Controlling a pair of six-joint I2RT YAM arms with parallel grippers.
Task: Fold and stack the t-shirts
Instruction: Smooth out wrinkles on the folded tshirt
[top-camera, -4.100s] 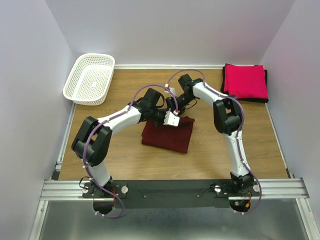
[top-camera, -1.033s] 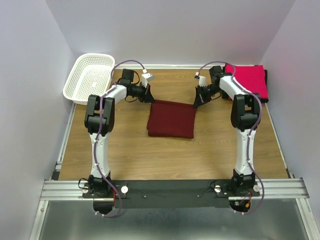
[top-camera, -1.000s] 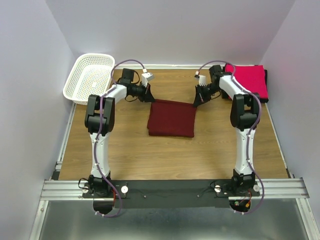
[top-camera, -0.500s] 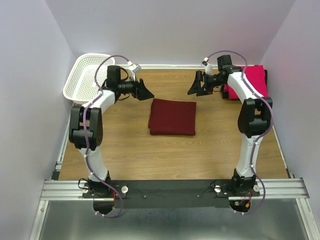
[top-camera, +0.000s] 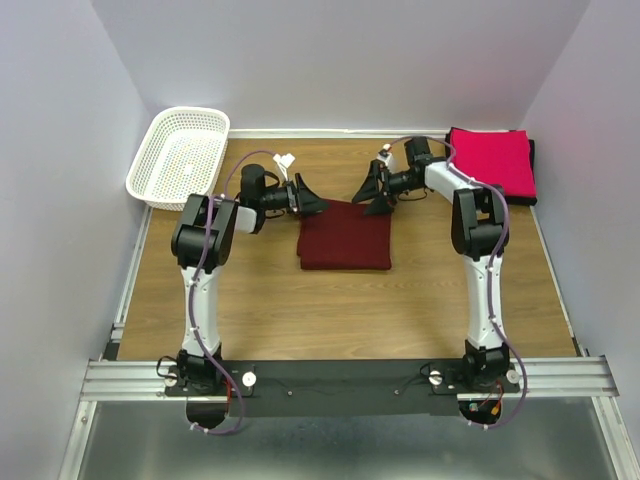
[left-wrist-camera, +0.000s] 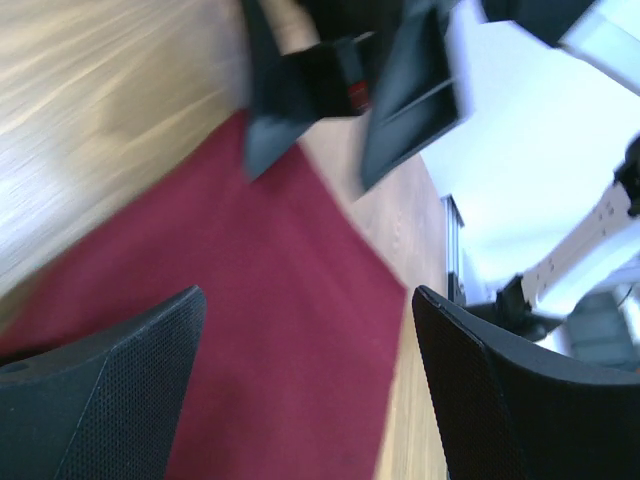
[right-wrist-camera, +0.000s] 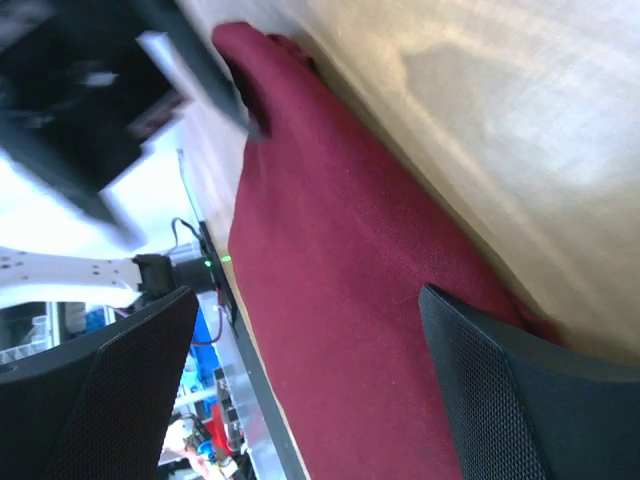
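Observation:
A dark maroon t-shirt (top-camera: 345, 236) lies folded into a rectangle at the middle of the table. My left gripper (top-camera: 310, 200) hovers open at its far left corner, and my right gripper (top-camera: 372, 192) hovers open at its far right corner, the two pointing toward each other. Neither holds anything. The left wrist view shows maroon t-shirt (left-wrist-camera: 270, 320) under the open left gripper (left-wrist-camera: 308, 300). The right wrist view shows the same t-shirt (right-wrist-camera: 340, 300) below the open right gripper (right-wrist-camera: 308, 300). A folded pink-red t-shirt (top-camera: 490, 162) rests on a black one (top-camera: 510, 199) at the back right.
A white mesh basket (top-camera: 180, 155) stands at the back left corner. The wooden table (top-camera: 300, 300) is walled on three sides. The arm bases sit on a metal rail (top-camera: 350, 378) at the near edge.
Both grippers have opened and let go of the maroon t-shirt's far corners. They pulled up and back, then came down close to its far edge. The t-shirt lies flat.

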